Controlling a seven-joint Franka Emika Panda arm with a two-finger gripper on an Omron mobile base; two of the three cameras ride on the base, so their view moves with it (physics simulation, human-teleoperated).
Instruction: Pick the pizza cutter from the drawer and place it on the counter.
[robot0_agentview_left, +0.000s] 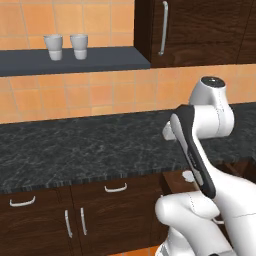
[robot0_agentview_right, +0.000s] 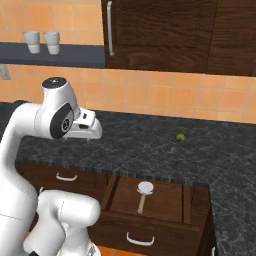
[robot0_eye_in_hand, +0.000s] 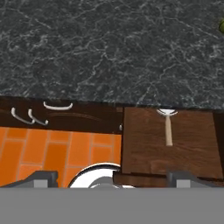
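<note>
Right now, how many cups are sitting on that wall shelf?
2. Both stand upright, side by side on the dark shelf above the counter: the left cup and the right cup, close together with a small gap between them. More shelf may lie beyond the picture's edge.

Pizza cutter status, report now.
Hand open, empty, high above the drawer. Pizza cutter flat on the drawer floor, wheel toward the counter. Nothing in the way.

We see a matt marbled stone bench (robot0_agentview_right: 150, 145), a wooden drawer (robot0_agentview_right: 165, 200), and the pizza cutter (robot0_agentview_right: 143, 195) with its wood handle.
</note>
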